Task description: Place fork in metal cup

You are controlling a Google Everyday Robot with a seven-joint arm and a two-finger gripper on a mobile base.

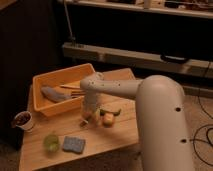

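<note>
- gripper (88, 116) low at table (116, 133) centre, just beside yellow block (107, 119); grip state: cannot tell
- cup (22, 120) at left edge
- orange bin (42, 78) at back-left corner

Arm (125, 89) reaching out, pincer (89, 114) low — pointing down

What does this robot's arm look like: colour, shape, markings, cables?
The arm is smooth off-white tubing, swelling into a bulky rounded shell with small dark dots. No cables show on it. The gripper, low over the table beside the orange tray, looks equally pale.
</note>
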